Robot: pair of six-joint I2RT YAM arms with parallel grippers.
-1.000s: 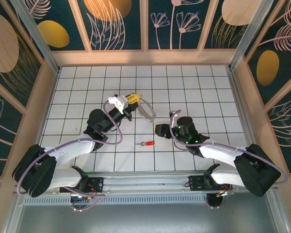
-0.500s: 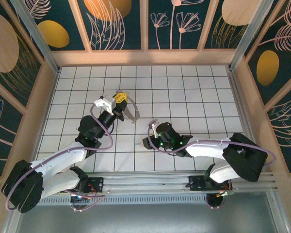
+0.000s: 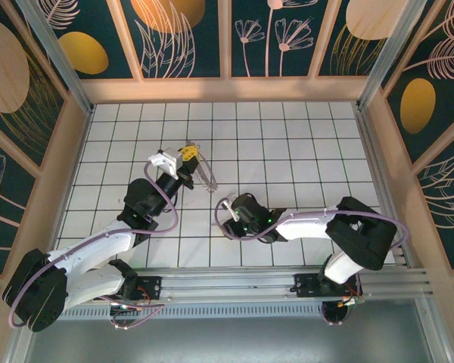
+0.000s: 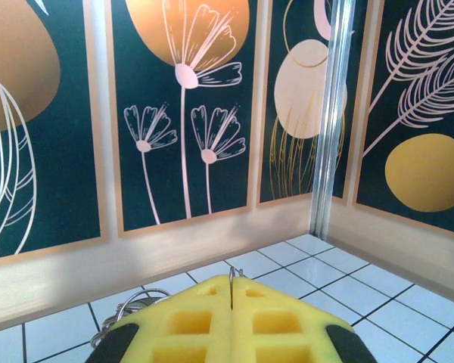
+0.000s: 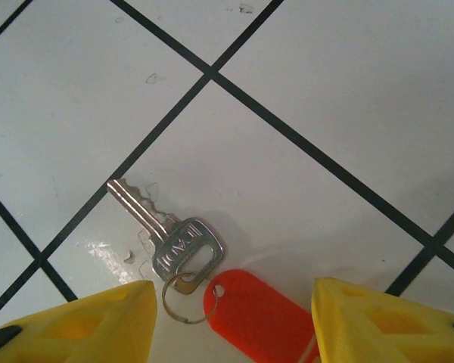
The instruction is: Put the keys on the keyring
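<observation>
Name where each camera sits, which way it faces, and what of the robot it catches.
Top external: above and behind the bases, looking down on the tiled table; both arms, left gripper, right gripper.
Left wrist: on the left arm, facing the flowered wall; shut fingers pinching the keyring.
Right wrist: looking down at the key and red tag; open fingers either side.
Shared: top and left wrist both show the keyring in the left gripper.
</observation>
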